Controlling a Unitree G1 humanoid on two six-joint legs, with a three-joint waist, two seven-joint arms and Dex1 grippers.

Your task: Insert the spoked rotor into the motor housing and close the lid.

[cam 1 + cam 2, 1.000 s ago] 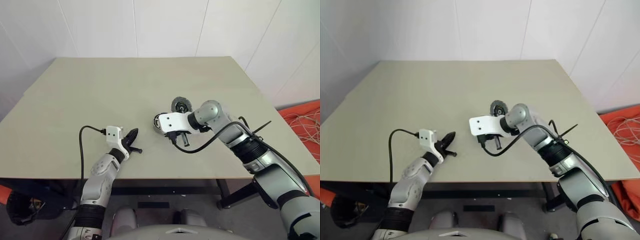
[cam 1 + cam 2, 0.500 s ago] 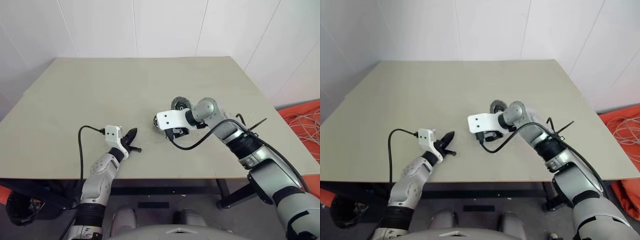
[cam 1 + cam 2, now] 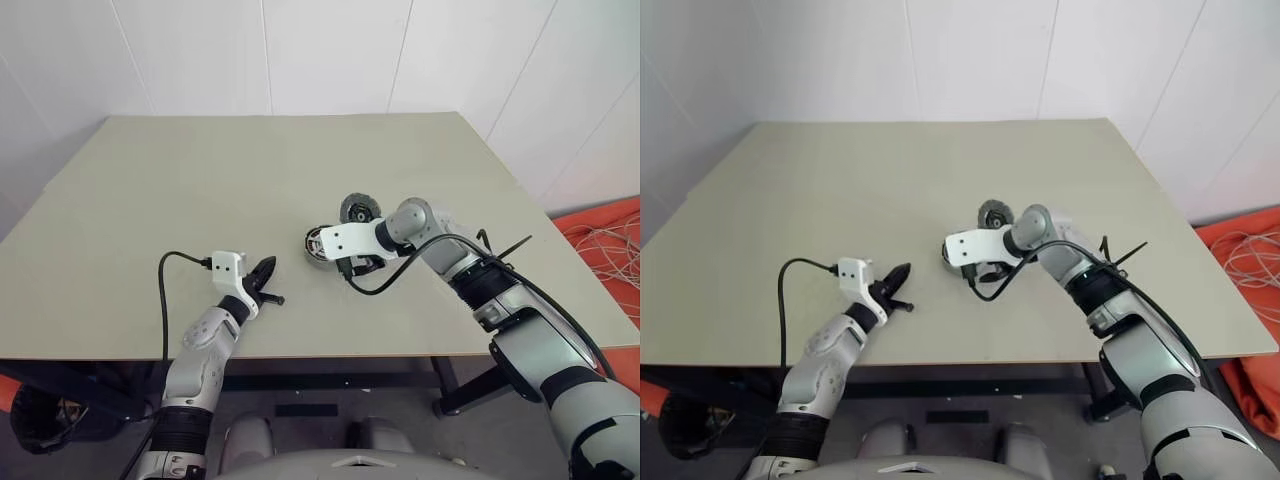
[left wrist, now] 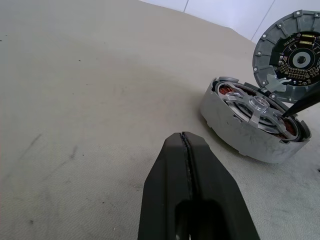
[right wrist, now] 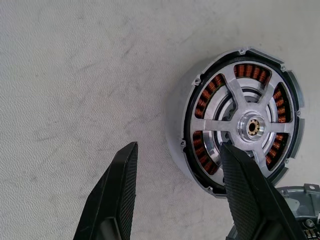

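Nearest to me, my left gripper (image 3: pixel 266 285) sits low over the front part of the table (image 3: pixel 150 200), fingers (image 4: pixel 170 180) clenched flat against each other with nothing between them. It points across the table toward the work, well apart from it.

Further in, my right gripper (image 5: pixel 177 192) hangs over the housing (image 5: pixel 172 130), tilted down onto it. Its fingers stand released, apart, with nothing grasped. One finger (image 5: pixel 247 192) overlaps the housing's near rim in the wrist view; the other (image 5: pixel 115 192) is over bare table just beside the housing. I cannot tell whether either fingertip touches the metal.

The housing rests flat on the table near its middle, slightly toward the right side. The rotor (image 5: pixel 250 125) lies inside the housing: its silver spokes and hub sit over the copper windings, the black rim lining the housing's wall. In the left wrist view it sits within the rim of the housing (image 4: pixel 240 135).

Beyond that, the lid (image 4: pixel 290 47) stands open, raised up from the housing's far edge, its inner face with the dark, green-flecked centre turned toward my left gripper. In the head view the lid (image 3: pixel 360 209) shows just behind the right wrist.
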